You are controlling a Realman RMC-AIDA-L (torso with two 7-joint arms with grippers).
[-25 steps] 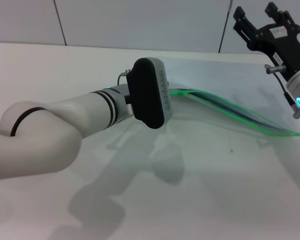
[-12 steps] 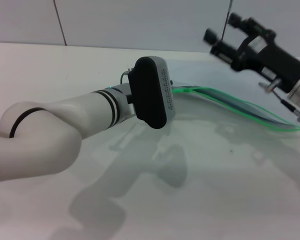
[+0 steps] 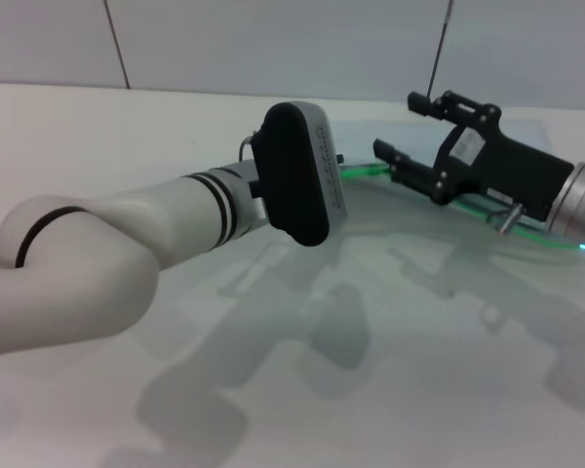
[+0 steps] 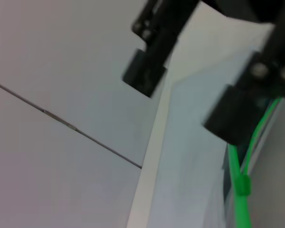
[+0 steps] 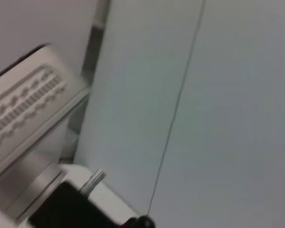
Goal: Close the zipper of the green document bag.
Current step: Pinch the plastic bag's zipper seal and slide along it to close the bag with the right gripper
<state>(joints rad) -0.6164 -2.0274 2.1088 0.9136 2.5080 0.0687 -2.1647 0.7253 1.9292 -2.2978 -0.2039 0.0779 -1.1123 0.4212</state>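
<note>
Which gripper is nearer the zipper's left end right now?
Left. The left gripper, hidden behind its wrist, sits at the zipper's end. The right gripper hovers open just beyond, above the green document bag.

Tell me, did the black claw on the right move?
Yes. The right gripper swung down from the wall toward the left gripper, over the green document bag.

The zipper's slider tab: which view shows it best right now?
The left wrist view: the slider tab sits in plain sight on the zipper. The head view shows only the green strip beside the right gripper, no tab I can pick out. The right wrist view shows none of it.
</note>
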